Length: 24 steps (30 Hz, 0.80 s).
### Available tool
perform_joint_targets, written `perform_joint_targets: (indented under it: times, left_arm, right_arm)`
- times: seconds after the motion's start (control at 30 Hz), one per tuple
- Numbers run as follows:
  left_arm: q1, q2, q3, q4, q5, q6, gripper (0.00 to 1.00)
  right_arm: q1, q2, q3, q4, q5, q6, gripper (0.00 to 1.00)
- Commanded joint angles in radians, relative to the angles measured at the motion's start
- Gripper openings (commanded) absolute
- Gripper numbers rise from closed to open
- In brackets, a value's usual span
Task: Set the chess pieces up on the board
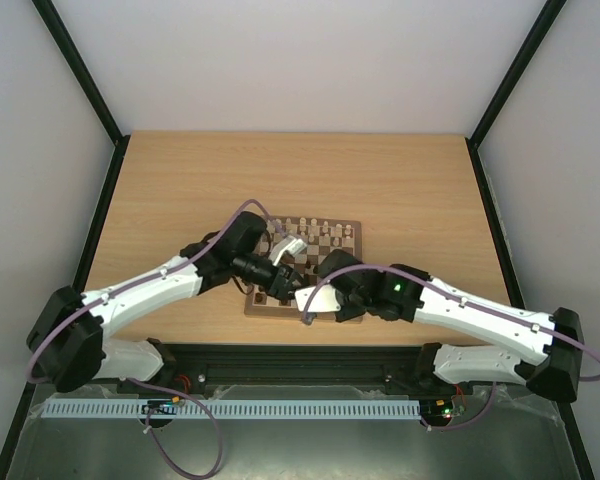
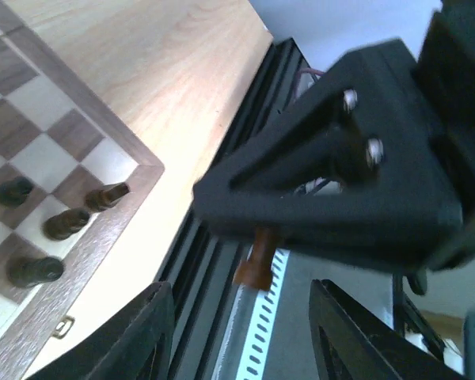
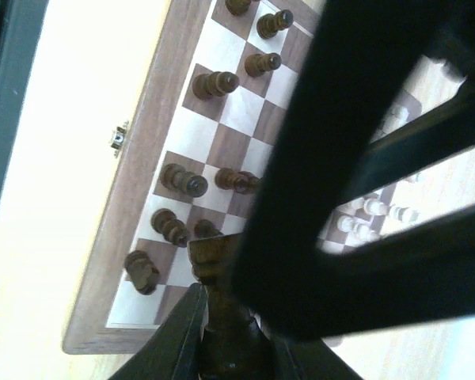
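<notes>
The board (image 1: pixel 348 243) lies mid-table, largely covered by both arms. Pale cream pieces (image 1: pixel 321 226) stand along its far edge. In the right wrist view, several dark brown pieces (image 3: pixel 214 82) stand on the board's (image 3: pixel 146 150) near rows, and pale ones (image 3: pixel 372 207) show farther off. My right gripper (image 3: pixel 229 348) is shut on a dark brown rook (image 3: pixel 220 273), held above the board's near corner. In the left wrist view that piece (image 2: pixel 255 265) hangs under the right gripper's black body. My left gripper (image 2: pixel 241 332) is open and empty, just beside it, over the board's (image 2: pixel 103 131) near half.
The left gripper's black body (image 3: pixel 356 198) crosses the right wrist view, close to the right gripper. A black rail and a white slotted strip (image 2: pixel 257 332) run along the table's near edge. Bare wooden table (image 1: pixel 180 190) surrounds the board.
</notes>
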Motion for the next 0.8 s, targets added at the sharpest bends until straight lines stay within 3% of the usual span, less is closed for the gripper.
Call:
perform_joint_targets:
  times: [0.0,0.2,0.3,0.47,0.77]
  left_arm:
    - [0.009,-0.131,-0.098,0.168,-0.108,-0.056,0.53]
    - [-0.084,-0.379,-0.342,0.631,-0.422,-0.089,0.61]
    - [-0.123,-0.423,-0.391,0.744,-0.551,-0.054,0.62]
    - [-0.131,-0.364,-0.395,0.849,-0.51,-0.051,0.62]
    - [-0.138,-0.282,-0.379,0.876,-0.385,-0.061,0.54]
  right_arm:
    - [-0.112,-0.057,-0.02,0.002,-0.168,0.166,0.11]
    - [-0.347,-0.105,-0.044,0.06,-0.58,0.362,0.11]
    - [-0.394,-0.111,-0.066,0.108,-0.716,0.449,0.11]
    - [-0.436,-0.117,-0.094,0.184,-0.867,0.537,0.11]
    - [-0.464,-0.112,-0.102,0.194,-0.925,0.557,0.11]
